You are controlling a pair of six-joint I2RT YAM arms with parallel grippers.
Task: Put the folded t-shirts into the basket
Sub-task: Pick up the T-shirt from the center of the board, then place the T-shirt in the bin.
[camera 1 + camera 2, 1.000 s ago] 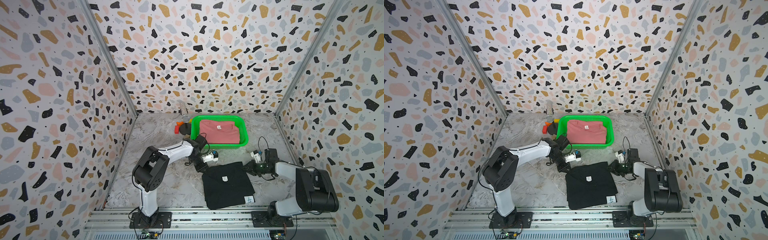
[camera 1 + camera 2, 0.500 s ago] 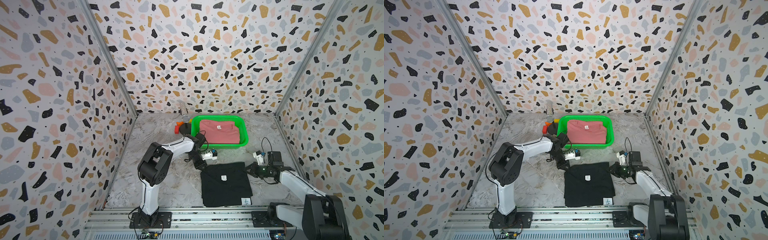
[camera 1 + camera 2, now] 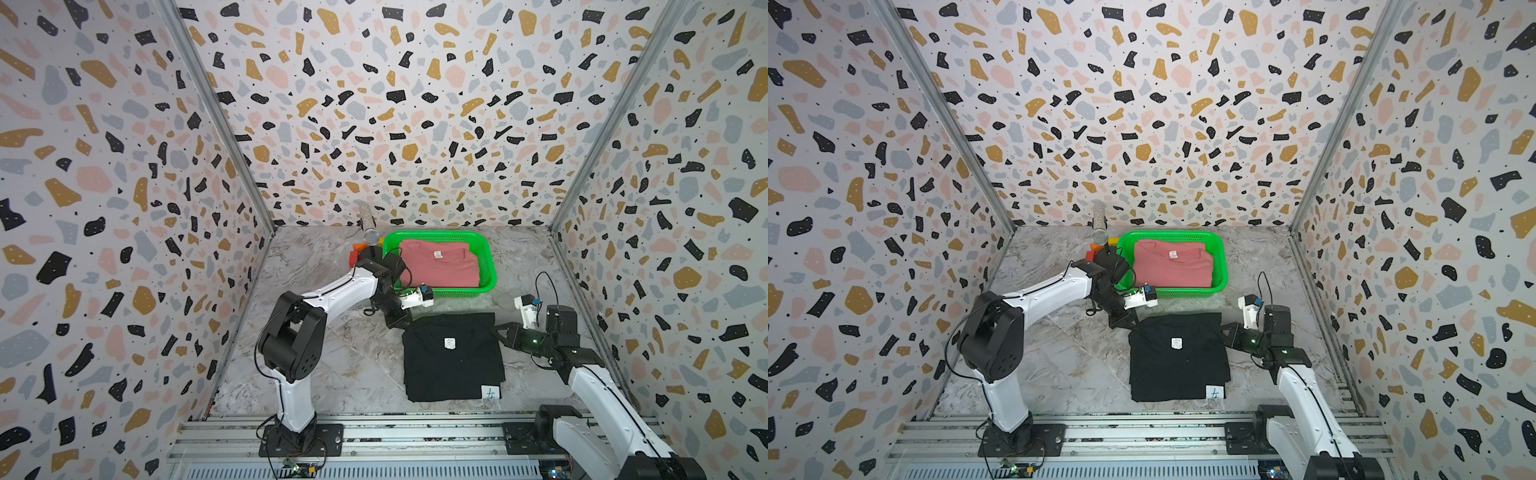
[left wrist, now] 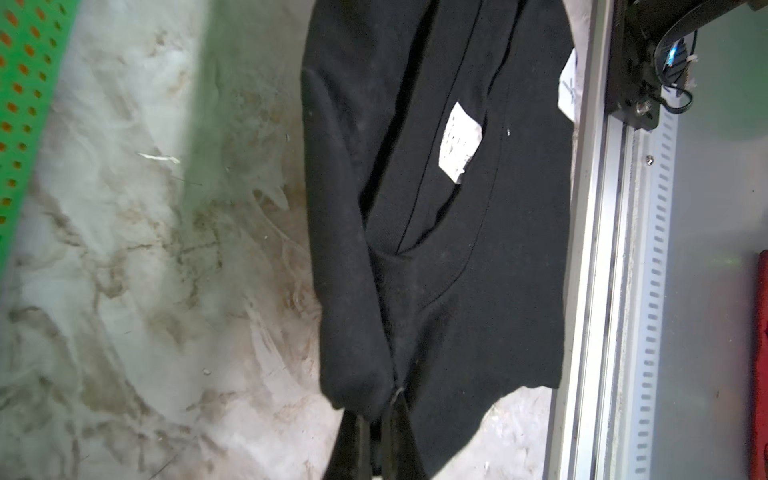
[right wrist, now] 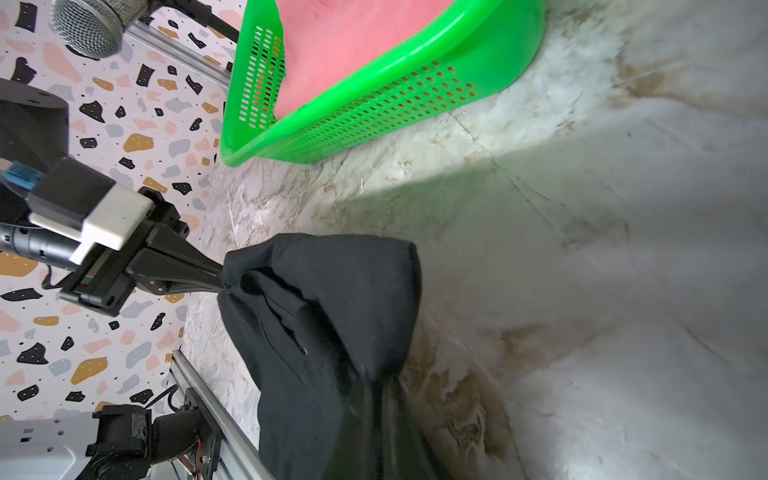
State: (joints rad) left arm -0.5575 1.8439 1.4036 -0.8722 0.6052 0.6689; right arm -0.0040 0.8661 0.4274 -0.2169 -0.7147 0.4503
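Note:
The black folded t-shirt [image 3: 453, 357] [image 3: 1177, 361] lies near the table's front. Its far edge is raised a little between the two grippers. My left gripper [image 3: 405, 326] [image 4: 380, 409] is shut on the far left corner. My right gripper [image 3: 496, 332] [image 5: 374, 386] is shut on the far right corner. In the right wrist view the black cloth [image 5: 332, 311] sags between both pinches. The green basket [image 3: 490, 270] [image 3: 1223, 270] stands just behind, with the pink folded t-shirt [image 3: 436, 266] on top inside. Orange shows through the holes in its wall.
A microphone [image 3: 371, 237] and small coloured blocks [image 3: 356, 253] sit left of the basket by the back wall. An aluminium rail [image 3: 374, 428] runs along the front edge. Patterned walls close in three sides. A white tag [image 3: 490, 392] marks the shirt's near right corner.
The right arm swung round and its gripper kept hold of the shirt's far right corner. The black shirt went from lying slanted to lying square. The left gripper kept its hold.

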